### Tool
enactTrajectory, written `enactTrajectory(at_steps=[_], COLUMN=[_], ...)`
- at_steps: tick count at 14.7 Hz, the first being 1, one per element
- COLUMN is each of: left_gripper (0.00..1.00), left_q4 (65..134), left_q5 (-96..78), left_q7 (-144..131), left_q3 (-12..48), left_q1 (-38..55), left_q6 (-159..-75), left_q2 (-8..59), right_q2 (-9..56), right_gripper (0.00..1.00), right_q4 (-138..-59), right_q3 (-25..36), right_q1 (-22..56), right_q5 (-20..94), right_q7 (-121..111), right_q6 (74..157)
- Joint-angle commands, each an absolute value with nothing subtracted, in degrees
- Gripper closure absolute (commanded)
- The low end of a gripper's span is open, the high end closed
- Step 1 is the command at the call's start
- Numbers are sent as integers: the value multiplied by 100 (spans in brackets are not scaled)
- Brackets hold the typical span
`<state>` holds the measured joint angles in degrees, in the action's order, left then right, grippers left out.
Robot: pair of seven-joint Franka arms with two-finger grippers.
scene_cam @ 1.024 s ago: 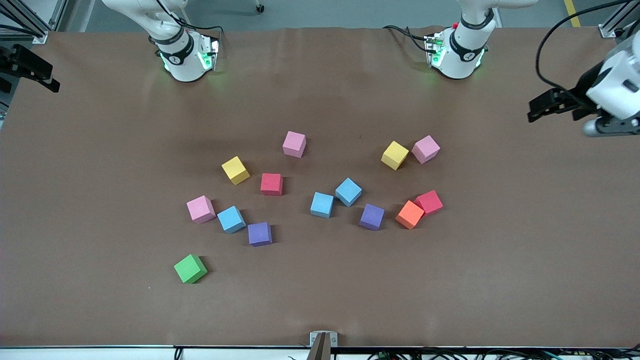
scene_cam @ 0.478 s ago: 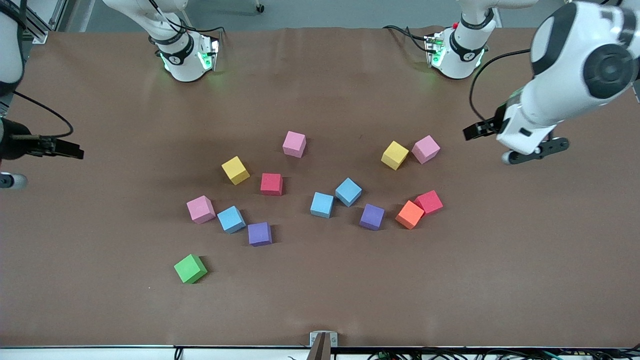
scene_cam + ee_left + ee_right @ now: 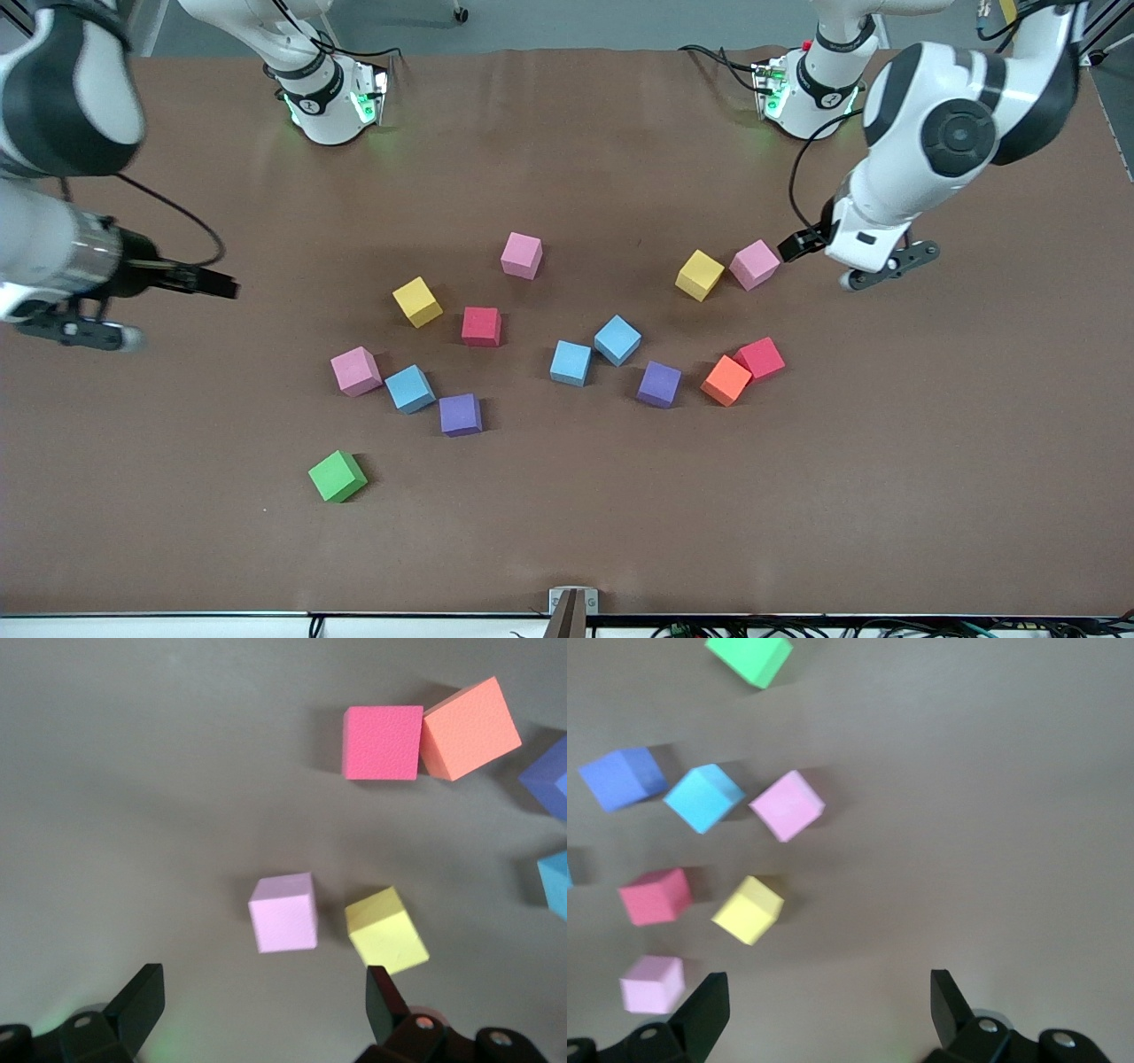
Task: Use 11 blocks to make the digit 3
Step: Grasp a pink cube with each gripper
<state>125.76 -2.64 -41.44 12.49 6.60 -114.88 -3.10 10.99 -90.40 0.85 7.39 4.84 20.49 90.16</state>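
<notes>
2 pincers spread, left pincer (image 3: 791,247) high above table, right pincer (image 3: 221,287) over bare table (image 3: 567,532).

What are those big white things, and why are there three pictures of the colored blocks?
The white things are two robot arms. Each ends in a pincer with two jaws. The big picture looks down from a camera across the table. The two small pictures come from cameras on the arms' wrists, looking down past the black jaws.

Foam cubes lie scattered on the brown table: pink, yellow, red, blue, purple, one green cube and one orange cube.

The left gripper is still high above the table. The right gripper hangs over bare table at the right arm's end. Both have open jaws and hold nothing.
</notes>
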Motion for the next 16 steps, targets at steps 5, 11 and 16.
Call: enactTrajectory(at_steps=[5, 11, 16], left_gripper=[0, 0, 0], left_q4=[14035, 14536, 14739], left_q5=[-316, -299, -290], left_q7=[-4975, -5845, -5897], left_q3=[1644, 1661, 1679], left_q1=[633, 642, 650], left_q6=[-13163, -14166, -14809], left_q2=[-343, 26, 483], right_q2=[914, 896, 1282], right_gripper=[0, 0, 0], right_q4=[-10150, -11291, -11769], right_q3=[97, 105, 105], right_q1=[2073, 3040, 3524], right_q5=[791, 756, 747], right_q7=[3892, 4562, 4719], right_q6=[10325, 11826, 12971])
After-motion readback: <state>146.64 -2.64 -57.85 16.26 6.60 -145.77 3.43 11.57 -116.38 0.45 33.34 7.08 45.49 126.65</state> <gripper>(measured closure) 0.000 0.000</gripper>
